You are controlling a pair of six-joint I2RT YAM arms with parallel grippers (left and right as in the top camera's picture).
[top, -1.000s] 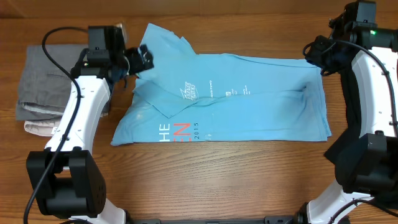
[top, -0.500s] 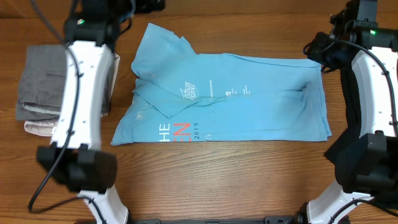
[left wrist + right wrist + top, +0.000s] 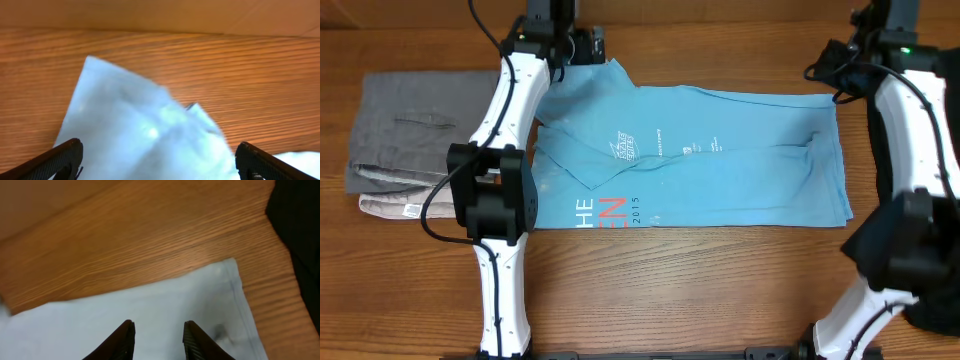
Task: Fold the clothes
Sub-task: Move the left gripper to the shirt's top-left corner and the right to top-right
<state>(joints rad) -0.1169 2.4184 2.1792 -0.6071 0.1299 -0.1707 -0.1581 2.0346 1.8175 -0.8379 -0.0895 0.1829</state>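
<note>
**Light blue T-shirt flat on a wooden surface, two robot arms at its far corners**

Seen from overhead: a light blue short-sleeved T-shirt [image 3: 720, 170] spread sideways across the middle of the wooden surface [image 3: 670, 290]. Left part of it folded over on a slant, with small white logos and text near the middle. White and red lettering and "2015" close to the near edge. One sleeve pointing toward the far left corner.

Left fingers [image 3: 584, 45] at the far left of the T-shirt, over that sleeve. Spread wide apart, gripping nothing. From the left wrist camera: both dark tips at the bottom corners of the picture, with blurred pale blue cloth and bare wood between them.

Right fingers [image 3: 838, 76] at the far right corner of the T-shirt. Only partly parted, a narrow gap between the two tips, nothing caught in it. From the right wrist camera: the hemmed corner of the cloth lying flat on the wood under the tips; contact with the cloth impossible to tell.

Left of the T-shirt, apart from it: a folded grey cloth [image 3: 405, 130], with a paler layer showing along its near edge.
</note>
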